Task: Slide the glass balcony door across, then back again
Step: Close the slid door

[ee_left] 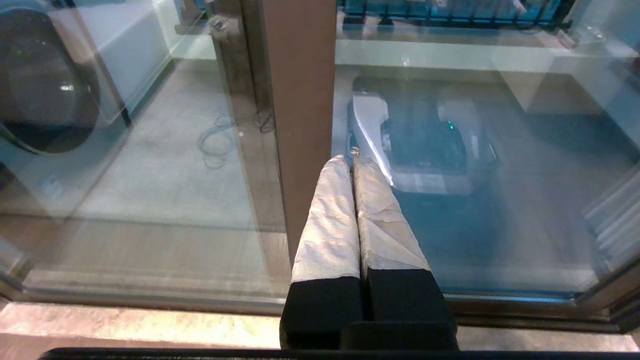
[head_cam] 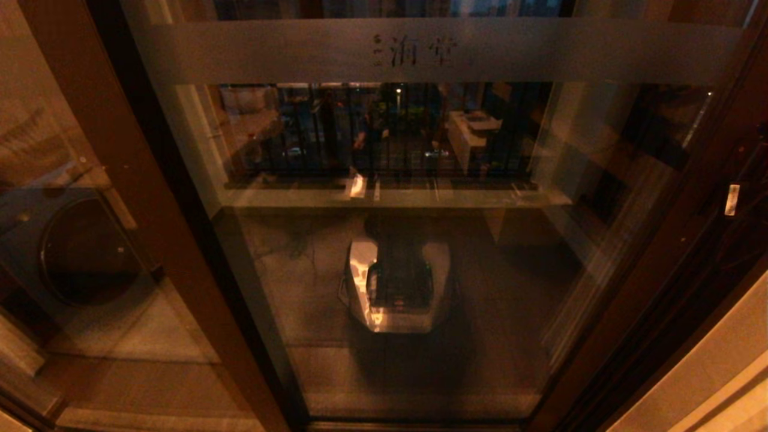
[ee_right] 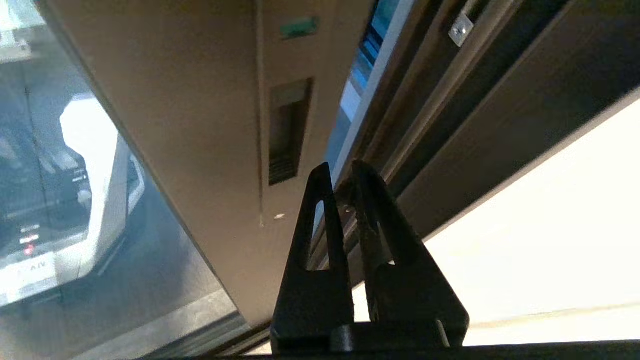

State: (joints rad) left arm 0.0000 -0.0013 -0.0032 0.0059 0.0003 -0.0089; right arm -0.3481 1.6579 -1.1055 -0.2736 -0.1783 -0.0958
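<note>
The door (head_cam: 390, 240) is filling the head view, standing in front of my torso. Its frosted band (head_cam: 432, 51) with characters is running across the top of the glass, and its brown stiles are standing at either side. Through the glass I am seeing my own reflection and a railing beyond the door.

My right gripper (ee_right: 339, 187) is sitting just beside the door's right stile (ee_right: 200, 125), with its tips pointing at the narrow gap between that stile and the dark outer frame (ee_right: 450, 100). The recessed handle (ee_right: 286, 130) is lying on the stile just beyond the tips. The fingers are nearly together, with only a slim slot between them, and are grasping nothing. I am judging that this placement is serving the first slide: thin, closed tips can enter the handle recess or the gap and push the stile sideways. Contact with the stile cannot be told from these views.

My left gripper (ee_left: 354, 162) is idling low in front of the door's left stile (ee_left: 300, 100), its padded fingers clenched together and holding nothing.

Containers: a washing machine (ee_left: 45, 85) is standing behind the fixed panel to the left of the door; what it holds cannot be seen.

The door appears closed or nearly closed against the frame, so I am judging the first slide as not yet done.
</note>
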